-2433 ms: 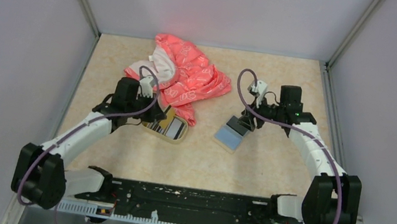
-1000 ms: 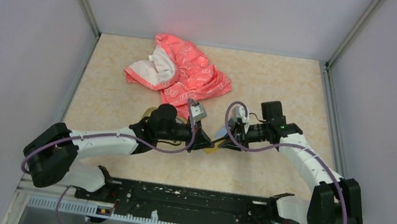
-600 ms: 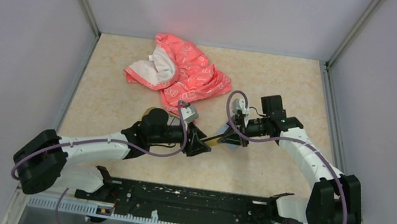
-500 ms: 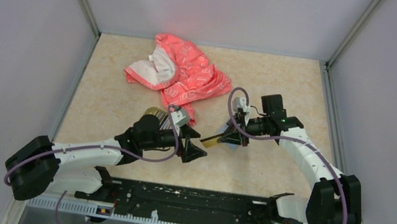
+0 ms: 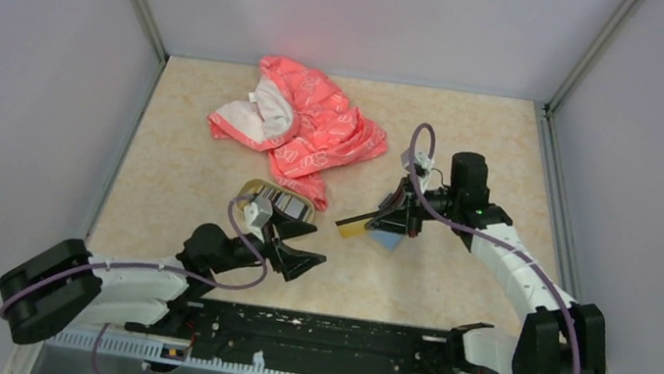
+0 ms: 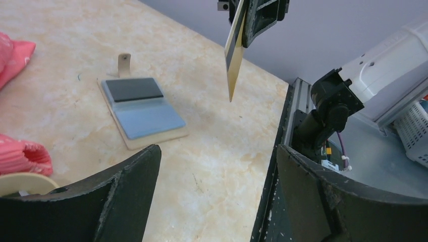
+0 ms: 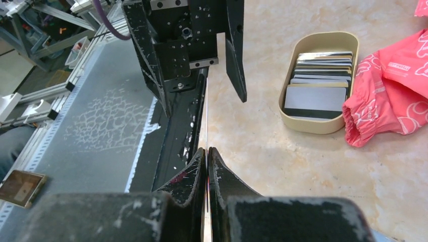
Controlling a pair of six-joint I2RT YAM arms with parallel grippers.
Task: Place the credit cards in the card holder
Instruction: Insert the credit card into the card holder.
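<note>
**Card [image 6: 233, 50] pinched on edge over the open card holder [image 6: 141, 111]**

The golden card [image 5: 357, 226] hangs in the air, clamped at one end by the right tool [image 7: 207, 151]. Its thin edge leads, probably so the left tool can take hold of it. The card holder lies opened flat on the worktop [image 6: 212, 101] beneath that tool, lining upward, ready to receive it. The other cards [image 7: 315, 75] sit stacked in the oval dish [image 7: 308, 126] beside the pink cloth [image 5: 317, 125]. The left tool [image 5: 299, 247] is spread wide and empty near the dish, likely about to take the golden card from the right tool.
</note>
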